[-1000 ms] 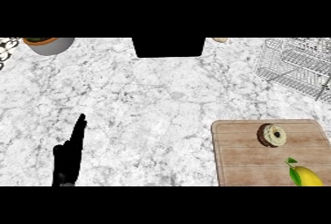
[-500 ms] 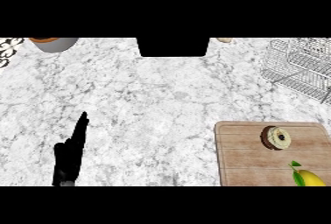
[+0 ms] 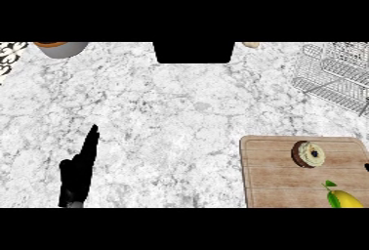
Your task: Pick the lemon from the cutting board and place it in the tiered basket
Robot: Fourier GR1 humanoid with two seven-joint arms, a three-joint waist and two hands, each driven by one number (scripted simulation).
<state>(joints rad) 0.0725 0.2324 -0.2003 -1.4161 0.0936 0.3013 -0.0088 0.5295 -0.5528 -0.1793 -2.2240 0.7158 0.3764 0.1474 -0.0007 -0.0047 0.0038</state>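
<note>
On cutting board (image 3: 277,171) | lemon (image 3: 344,199) | stem end pointing up-left, long axis diagonal

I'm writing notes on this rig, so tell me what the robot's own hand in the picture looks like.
Apart from a black fingertip of the right hand at the right edge, only the left hand shows, at the lower left over the marbled counter. It is plain black all over, a slim shape with long, narrow fingers tapering to a point. No markings, cables or sleeve can be made out, and only a little of the grey forearm is visible.
</note>
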